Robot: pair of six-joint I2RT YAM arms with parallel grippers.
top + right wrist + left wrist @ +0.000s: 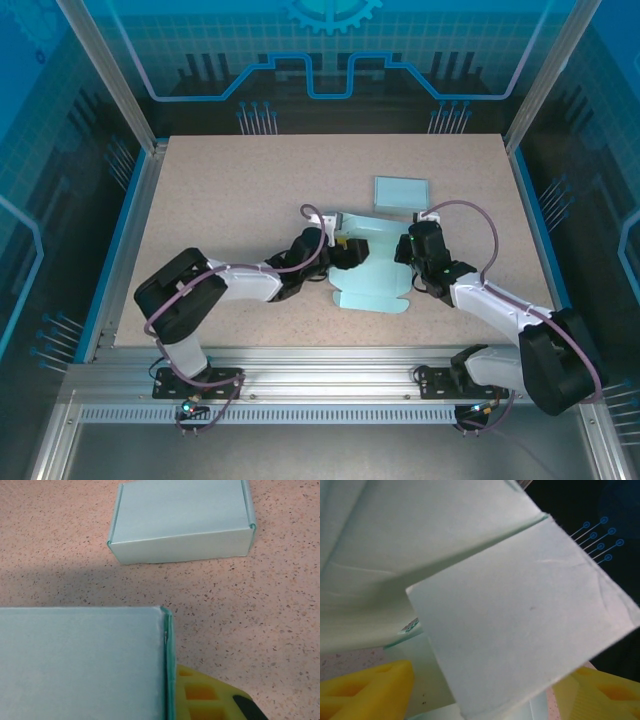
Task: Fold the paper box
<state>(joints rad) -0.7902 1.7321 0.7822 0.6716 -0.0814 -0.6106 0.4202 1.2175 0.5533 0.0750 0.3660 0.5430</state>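
Note:
The paper box (375, 270) is a pale teal sheet, partly folded, lying flat at the table's middle with raised walls at its far end. My left gripper (345, 250) is at the box's left wall. In the left wrist view its yellow fingers (365, 690) stand wide apart with a loose flap (520, 620) between them and gaps on both sides. My right gripper (413, 250) is at the right wall. In the right wrist view one yellow finger (210, 697) presses the folded wall edge (169, 670), and the paper box panel (80, 665) hides the other finger.
A finished, closed teal box (401, 192) (182, 520) sits just beyond the right gripper on the speckled table (230, 200). Blue rails (120, 240) and enclosure posts border the table.

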